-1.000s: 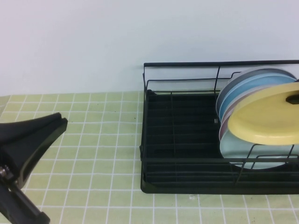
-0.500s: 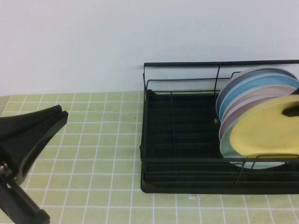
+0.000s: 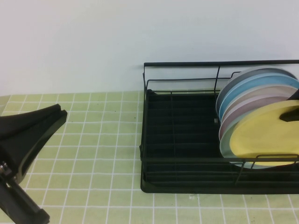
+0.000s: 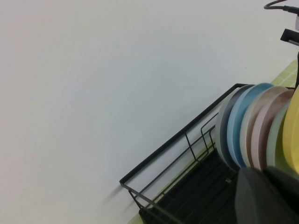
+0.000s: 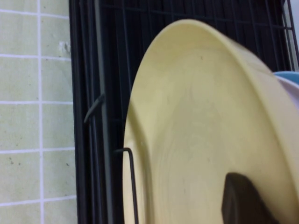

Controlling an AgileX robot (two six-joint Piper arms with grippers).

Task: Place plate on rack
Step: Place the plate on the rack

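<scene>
The pale-yellow plate stands tilted at the front of a row of plates in the right end of the black wire rack, leaning on the mint-green plate. My right gripper is at the far right and just opening on the yellow plate's upper rim. In the right wrist view one black finger presses on the plate's face above the rack's front wires. My left gripper is shut and empty, raised over the table's left side, far from the rack. The plate's edge also shows in the left wrist view.
Behind the yellow plate stand mint-green, pink, blue and grey plates. The rack's left half holds nothing. Green tiled tabletop lies between the left gripper and the rack. A white wall is behind.
My right gripper has lowered the yellow plate and tipped it more upright, down behind the rack's front rail and against the mint-green plate. The left arm has not moved.
</scene>
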